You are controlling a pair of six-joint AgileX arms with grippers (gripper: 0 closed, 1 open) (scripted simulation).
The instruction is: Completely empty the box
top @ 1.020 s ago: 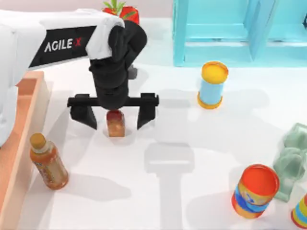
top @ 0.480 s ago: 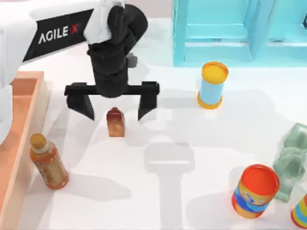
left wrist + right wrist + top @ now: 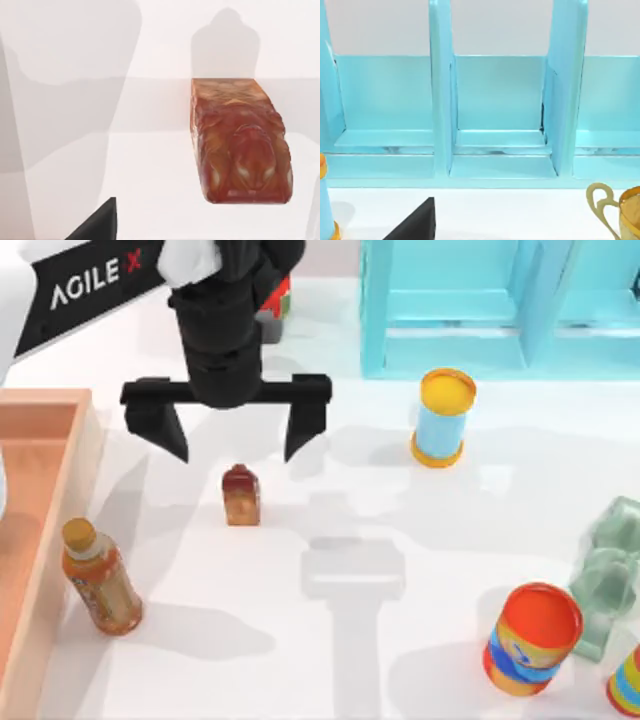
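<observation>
Clearly seen: box (image 3: 60, 440) at tabletop's (image 3: 330, 660) left edge. Noted small brown carved seal upright outside it, orange bottle (image 3: 100, 578) by its wall. Found left gripper (image 3: 232, 430) nearer, jaws spread wide, box lying leftward.

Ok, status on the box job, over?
Left gripper open, raised clear above the small red-brown carved seal standing on the table. Box at table's left; orange bottle beside its wall. Nothing blocking.
</observation>
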